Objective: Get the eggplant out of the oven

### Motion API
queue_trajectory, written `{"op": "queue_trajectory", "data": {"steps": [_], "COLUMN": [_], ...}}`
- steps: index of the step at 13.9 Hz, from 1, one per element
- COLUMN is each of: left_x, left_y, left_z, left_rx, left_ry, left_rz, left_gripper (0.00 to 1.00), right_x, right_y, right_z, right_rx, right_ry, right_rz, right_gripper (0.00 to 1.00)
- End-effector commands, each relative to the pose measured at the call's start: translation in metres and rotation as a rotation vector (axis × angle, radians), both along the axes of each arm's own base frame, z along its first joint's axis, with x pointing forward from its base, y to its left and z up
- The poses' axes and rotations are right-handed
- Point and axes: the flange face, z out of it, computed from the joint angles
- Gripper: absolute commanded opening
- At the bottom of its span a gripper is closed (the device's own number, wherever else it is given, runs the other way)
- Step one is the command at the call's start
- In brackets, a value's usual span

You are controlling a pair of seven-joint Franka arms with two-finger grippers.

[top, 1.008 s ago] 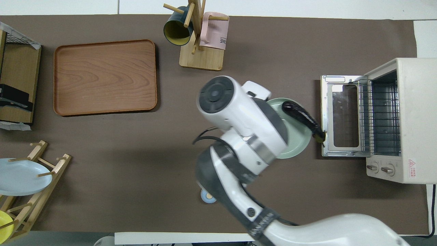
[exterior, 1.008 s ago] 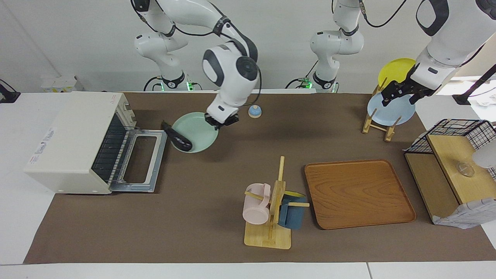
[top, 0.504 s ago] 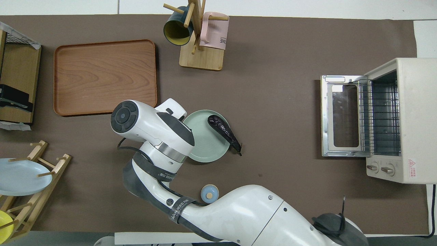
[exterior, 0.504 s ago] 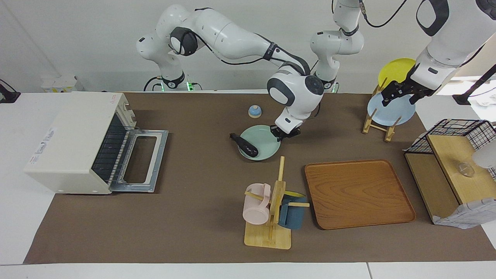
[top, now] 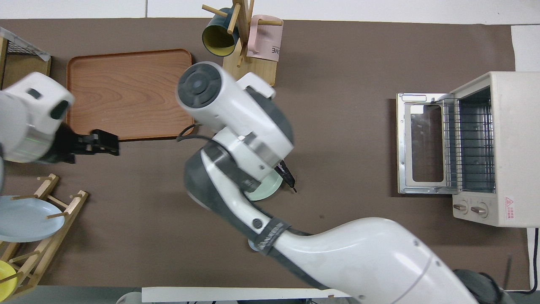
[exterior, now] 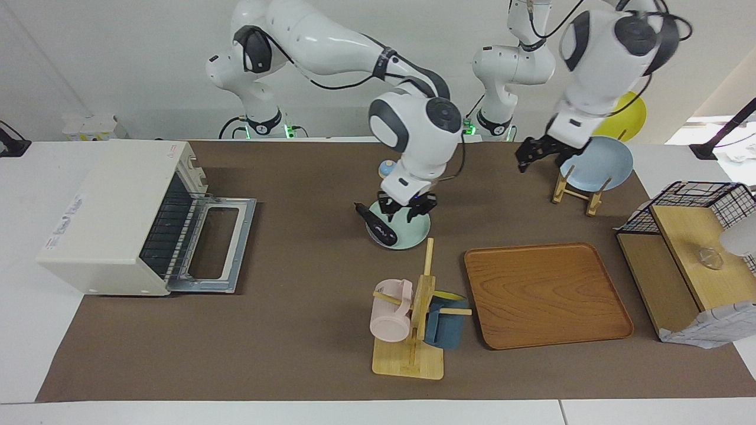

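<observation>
The eggplant is dark purple and lies across the rim of a mint-green plate on the brown mat, near the table's middle. It is outside the oven, whose door hangs open with an empty wire rack. My right gripper is open well above the plate, holding nothing. In the overhead view the right arm hides most of the plate, and only the eggplant's stem end shows. My left gripper is open and raised over the mat beside the plate rack; it also shows in the overhead view.
A mug tree with a pink and a blue mug stands farther from the robots than the plate. A wooden tray lies beside it. A plate rack, a small blue bell and a wire-basket shelf are also here.
My right gripper drew the plate with the eggplant from the oven door to the table's middle, then let go of its rim. My left gripper swung from the plate rack toward the middle.
</observation>
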Motion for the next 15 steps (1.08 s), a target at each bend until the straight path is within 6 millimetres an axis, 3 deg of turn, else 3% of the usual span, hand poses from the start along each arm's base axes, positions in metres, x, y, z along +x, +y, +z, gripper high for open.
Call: {"op": "queue_trajectory", "data": {"steps": [1,3,5,6,7,9,11,12,15], "left_x": [-0.016,-0.012,-0.012,-0.018,-0.023,-0.021,-0.025,-0.029,-0.019], "left_y": [-0.086,-0.157,-0.213,-0.239,-0.259,-0.266,-0.266,-0.269,-0.266], "left_z": [-0.060,-0.111,-0.153,-0.171,-0.186,-0.198,-0.199,-0.198,-0.184], "left_rx": [-0.024,-0.097,-0.170,-0.175,-0.168,-0.160,-0.141,-0.129,-0.073], "left_ry": [-0.046,-0.114,-0.151,-0.147,-0.139,-0.133,-0.118,-0.111,-0.077], "left_rz": [0.190,0.382,0.462,0.458,0.436,0.429,0.423,0.408,0.371], "left_gripper": [1.00,1.00,1.00,1.00,1.00,0.97,0.17,0.03,0.00], "right_x": [-0.038,-0.047,-0.063,-0.056,-0.054,-0.059,-0.056,-0.058,-0.049], "right_y": [-0.115,-0.183,-0.215,-0.254,-0.276,-0.283,-0.304,-0.304,-0.311], "right_z": [-0.035,-0.074,-0.100,-0.109,-0.116,-0.129,-0.140,-0.143,-0.134], "right_rx": [-0.018,-0.021,-0.030,-0.038,-0.027,-0.029,-0.033,-0.032,-0.145], "right_ry": [0.082,0.118,0.120,0.136,0.134,0.109,0.092,0.086,0.098], "right_rz": [0.077,0.035,0.055,0.061,0.060,0.071,0.053,0.061,0.215], "right_gripper": [0.13,0.08,0.06,0.06,0.06,0.06,0.06,0.06,0.04]}}
